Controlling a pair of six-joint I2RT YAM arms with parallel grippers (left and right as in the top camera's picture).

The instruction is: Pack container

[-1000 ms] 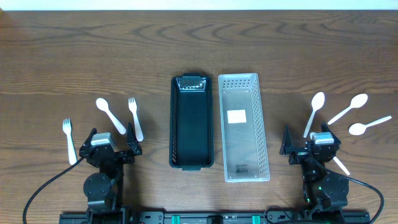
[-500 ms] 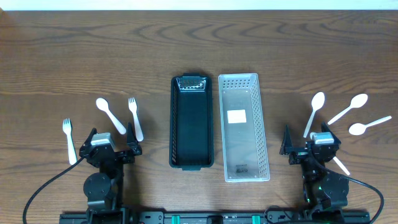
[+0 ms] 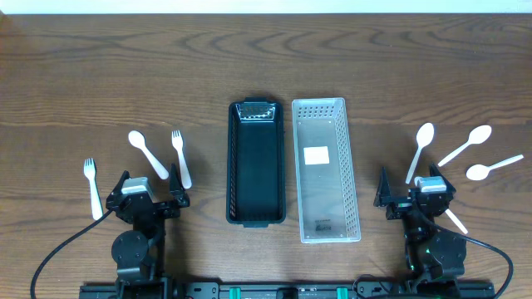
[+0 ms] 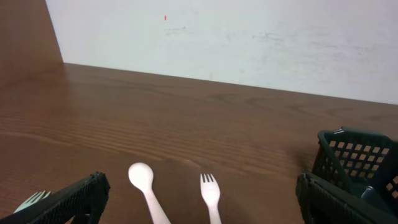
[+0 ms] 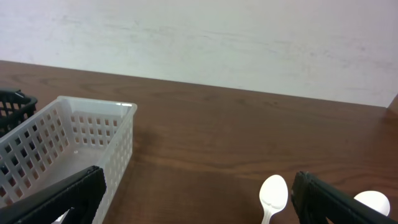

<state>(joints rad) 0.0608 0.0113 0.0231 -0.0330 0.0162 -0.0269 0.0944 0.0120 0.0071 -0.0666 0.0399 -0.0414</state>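
Wood-grain tabletop (image 3: 100, 66), dark brown; pale wall (image 4: 249, 37) behind it in both wrist views. At centre of the overhead frame a black basket (image 3: 257, 162) and a white basket (image 3: 326, 170) lie side by side, long sides just about touching, with no cutlery in either. At lower left lie a fork (image 3: 92, 187), a spoon (image 3: 148, 153) and a second fork (image 3: 180, 156). At right, three white spoons (image 3: 467, 144) are fanned out. One more white handle (image 3: 454, 220) shows below the right gripper; type not discernible. Left gripper (image 3: 150, 184) is raised near its cutlery, fingers (image 4: 68, 200) spread wide with nothing between them. Right gripper (image 3: 410, 187) likewise has its fingers (image 5: 56, 196) wide apart and holds nothing. Judgement: packing not yet begun. The cutlery looks like thin moulded plastic, so it should be very light, fairly stiff and smooth enough to skid. It lies flat on the wood, leaving little edge to catch. Best hold is probably across the narrow handle near mid-length, pads straddling it, not on the bowl or tines.
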